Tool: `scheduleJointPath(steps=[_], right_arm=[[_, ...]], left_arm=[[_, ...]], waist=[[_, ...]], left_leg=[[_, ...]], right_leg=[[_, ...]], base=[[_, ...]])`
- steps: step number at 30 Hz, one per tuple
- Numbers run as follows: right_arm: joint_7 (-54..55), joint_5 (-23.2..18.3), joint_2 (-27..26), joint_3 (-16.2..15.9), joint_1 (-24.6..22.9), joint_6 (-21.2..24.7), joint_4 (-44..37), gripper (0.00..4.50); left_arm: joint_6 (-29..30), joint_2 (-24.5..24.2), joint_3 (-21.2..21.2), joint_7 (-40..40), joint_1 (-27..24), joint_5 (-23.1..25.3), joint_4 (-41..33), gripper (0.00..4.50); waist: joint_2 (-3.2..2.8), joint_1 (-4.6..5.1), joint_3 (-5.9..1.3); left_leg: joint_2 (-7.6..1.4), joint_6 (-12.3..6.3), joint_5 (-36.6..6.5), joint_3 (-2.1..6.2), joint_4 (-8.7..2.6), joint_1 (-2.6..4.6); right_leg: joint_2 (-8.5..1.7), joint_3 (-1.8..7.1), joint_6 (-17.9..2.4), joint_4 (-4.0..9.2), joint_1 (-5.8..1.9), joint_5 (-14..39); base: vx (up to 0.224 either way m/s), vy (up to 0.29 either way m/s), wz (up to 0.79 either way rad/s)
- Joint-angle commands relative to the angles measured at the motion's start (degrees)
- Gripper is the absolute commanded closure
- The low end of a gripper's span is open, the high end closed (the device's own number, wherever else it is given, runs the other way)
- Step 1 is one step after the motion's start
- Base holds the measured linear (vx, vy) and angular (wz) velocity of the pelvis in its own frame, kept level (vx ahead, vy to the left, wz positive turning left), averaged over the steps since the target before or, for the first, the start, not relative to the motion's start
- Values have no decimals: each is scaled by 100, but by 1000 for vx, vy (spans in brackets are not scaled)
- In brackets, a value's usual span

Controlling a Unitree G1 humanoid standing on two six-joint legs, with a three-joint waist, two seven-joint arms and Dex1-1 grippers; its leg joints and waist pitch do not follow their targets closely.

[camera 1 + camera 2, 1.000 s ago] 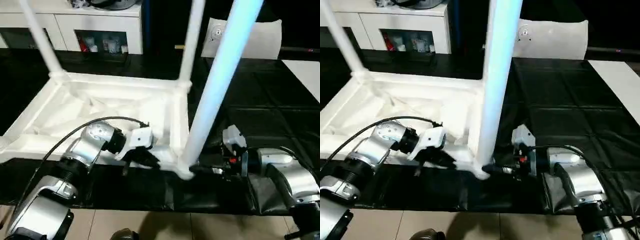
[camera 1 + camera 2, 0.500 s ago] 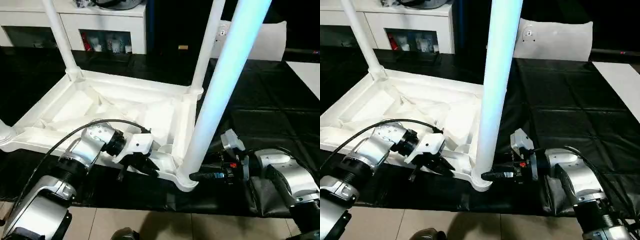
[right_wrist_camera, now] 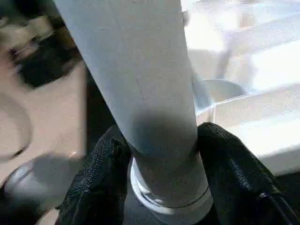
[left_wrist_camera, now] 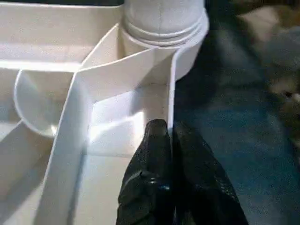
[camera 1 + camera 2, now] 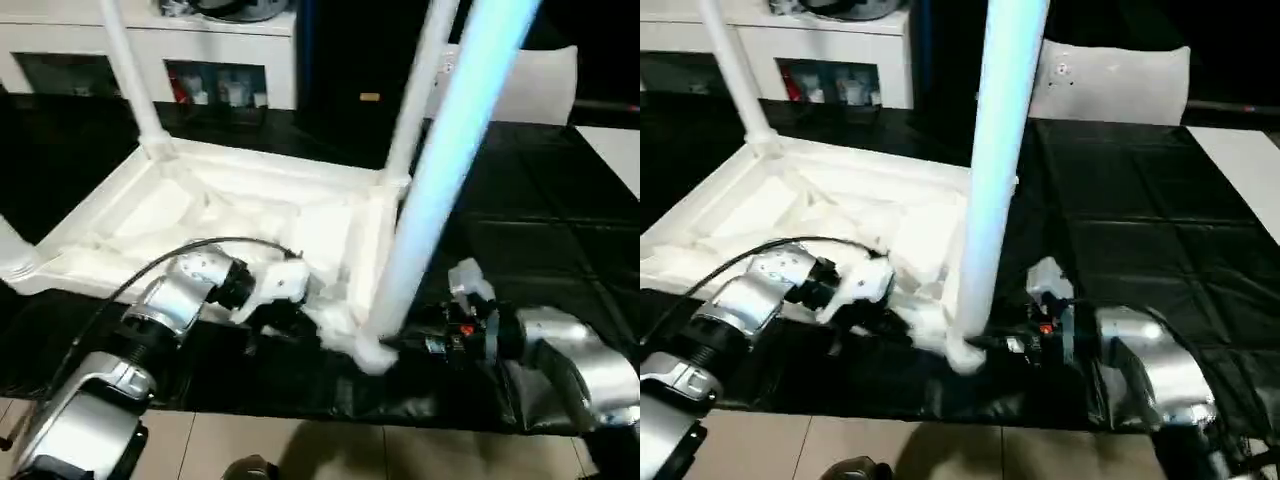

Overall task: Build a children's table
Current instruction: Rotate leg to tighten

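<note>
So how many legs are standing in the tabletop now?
4: one at the far left corner, one at the far right corner, one at the near right corner. The fourth, at the near left corner, is mostly cut off.

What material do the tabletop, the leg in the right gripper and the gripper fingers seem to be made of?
Tabletop: probably moulded white plastic, slightly glossy; thin ribs and a round corner socket show in the left wrist view.
Leg: likely the same smooth white plastic, a seamless round tube.
Right gripper fingers: black with a dotted matte texture, perhaps rubber padding; uncertain.
</note>
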State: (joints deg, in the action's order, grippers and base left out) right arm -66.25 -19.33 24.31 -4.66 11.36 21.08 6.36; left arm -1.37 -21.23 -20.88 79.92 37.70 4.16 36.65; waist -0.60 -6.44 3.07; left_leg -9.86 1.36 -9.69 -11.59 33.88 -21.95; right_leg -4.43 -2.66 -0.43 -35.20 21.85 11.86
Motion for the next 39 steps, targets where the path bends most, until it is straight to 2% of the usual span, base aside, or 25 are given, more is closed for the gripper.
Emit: scheduleJointPath(steps=[1,2,3,4,5,6,7,8,10,11,13,14,16,18,21,23,24,25,26,27,29,32,34,35,39], right_arm=[[615,86,-523,-313,31,103,-158,255],[1094,236,-758,-278,102,169,-40,255],[1094,236,-758,-278,102,169,-40,255],[1787,409,-1136,-239,261,298,152,255],[2045,515,-1294,-271,363,331,259,256],[2070,524,-1311,-274,372,336,267,256],[2553,665,-1620,-281,560,460,440,257],[2874,724,-1806,-240,670,554,547,257],[3196,788,-1985,-198,787,654,649,258],[3463,847,-2134,-164,879,732,720,258],[3875,996,-2363,-139,1021,799,821,258],[3904,1143,-2374,-223,1029,628,833,258],[3837,999,-2392,-120,960,591,735,258],[3828,932,-2393,-56,928,590,686,189],[3675,896,-2196,14,744,449,474,179],[3567,844,-2041,88,595,399,298,145],[3481,835,-1960,118,525,357,221,145],[3223,827,-1721,145,378,218,79,136],[3150,829,-1645,153,337,180,43,136],[2973,800,-1502,191,280,78,4,111],[2789,767,-1365,235,230,-29,-29,93],[2028,617,-761,311,169,-143,-105,68],[1724,547,-558,302,157,-190,-132,49],[1560,495,-455,297,153,-190,-144,49],[879,363,-82,230,136,-240,-172,49]], left_arm=[[412,439,89,-900,40,-21,-43,450],[620,556,138,-1144,52,-15,-50,450],[620,556,138,-1144,52,-15,-50,450],[932,772,219,-1561,97,-4,-31,450],[1081,893,253,-1767,132,8,-7,450],[1097,906,257,-1790,134,10,-6,450],[1355,1135,343,-2207,187,33,15,450],[1498,1258,393,-2419,217,64,19,450],[1623,1375,440,-2629,255,103,28,450],[1718,1476,489,-2835,285,126,34,450],[1865,1643,551,-3187,335,193,32,450],[1926,1726,544,-3316,335,248,-17,450],[1929,1742,524,-3333,321,273,-62,450],[1910,1728,509,-3317,315,286,-74,450],[1872,1538,390,-3166,243,384,-234,450],[1887,1416,380,-3072,199,386,-326,450],[1877,1353,375,-3019,180,406,-355,450],[1746,1208,350,-2824,134,410,-377,450],[1701,1165,344,-2755,118,402,-379,450],[1557,1075,308,-2606,96,402,-349,450],[1402,980,268,-2451,75,408,-312,450],[885,629,140,-1811,77,367,-125,450],[635,502,60,-1563,98,362,-100,450],[522,442,27,-1385,97,323,-120,450],[142,233,-110,-860,140,276,-91,450]], waist=[[53,77,-308],[46,125,-298],[46,160,-293],[31,214,-297],[9,293,-285],[32,344,-284],[12,369,-291],[29,433,-271],[41,466,-280],[17,477,-271],[26,479,-291],[30,470,-294],[27,450,-292],[30,446,-298],[12,424,-305],[19,408,-308],[32,399,-316],[15,379,-331],[30,361,-342],[33,352,-349],[49,345,-366],[50,340,-382],[24,331,-377],[35,328,-367],[16,254,-363]], left_leg=[[-390,140,-1829,222,-471,186],[-391,211,-1907,236,-483,187],[-383,240,-1966,247,-493,183],[-375,266,-2039,267,-496,176],[-362,326,-2137,282,-512,155],[-349,344,-2209,286,-514,155],[-343,338,-2256,292,-499,175],[-330,333,-2339,285,-488,186],[-317,283,-2329,295,-471,187],[-322,263,-2312,286,-482,184],[-319,253,-2262,278,-482,191],[-319,230,-2226,269,-475,198],[-320,172,-2172,251,-474,200],[-319,133,-2088,248,-483,176],[-334,90,-1990,237,-495,175],[-337,49,-1899,225,-493,172],[-338,27,-1844,218,-487,171],[-336,-18,-1713,211,-475,163],[-333,-94,-1550,201,-461,143],[-333,-128,-1455,198,-452,135],[-323,-263,-1161,197,-432,96],[-315,-378,-1012,191,-392,80],[-339,-420,-995,182,-387,102],[-341,-431,-1029,178,-392,98],[-378,-367,-1150,179,-404,142]], right_leg=[[-508,253,-1048,549,-100,2198],[-504,258,-1013,550,-84,2304],[-500,248,-1009,557,-76,2367],[-506,241,-963,566,-99,2456],[-490,229,-978,552,-87,2485],[-481,221,-943,572,-87,2580],[-497,226,-885,595,-85,2687],[-482,232,-899,618,-47,2779],[-493,235,-832,649,-55,2917],[-471,243,-810,660,-40,2853],[-461,246,-816,652,-44,2708],[-459,255,-835,649,-38,2584],[-450,269,-845,653,-48,2426],[-442,273,-865,635,-68,2263],[-433,282,-930,603,-84,1910],[-433,289,-973,597,-98,1757],[-433,290,-977,594,-107,1698],[-436,294,-1014,573,-122,1497],[-432,291,-1029,555,-153,1275],[-437,291,-1055,540,-161,1130],[-435,271,-1147,497,-207,745],[-430,254,-1235,482,-234,578],[-424,253,-1310,470,-197,485],[-418,246,-1332,471,-197,538],[-421,244,-1374,471,-173,704]], base=[[0,0,0],[0,0,0],[0,0,0],[0,0,0],[0,0,0],[0,0,0],[0,0,0],[0,0,0],[0,0,0],[0,0,0],[0,0,0],[0,0,0],[0,0,0],[0,0,0],[0,0,0],[0,0,0],[0,0,0],[0,0,0],[0,0,0],[0,0,0],[0,0,0],[0,0,0],[0,0,0],[0,0,0],[0,0,0]])
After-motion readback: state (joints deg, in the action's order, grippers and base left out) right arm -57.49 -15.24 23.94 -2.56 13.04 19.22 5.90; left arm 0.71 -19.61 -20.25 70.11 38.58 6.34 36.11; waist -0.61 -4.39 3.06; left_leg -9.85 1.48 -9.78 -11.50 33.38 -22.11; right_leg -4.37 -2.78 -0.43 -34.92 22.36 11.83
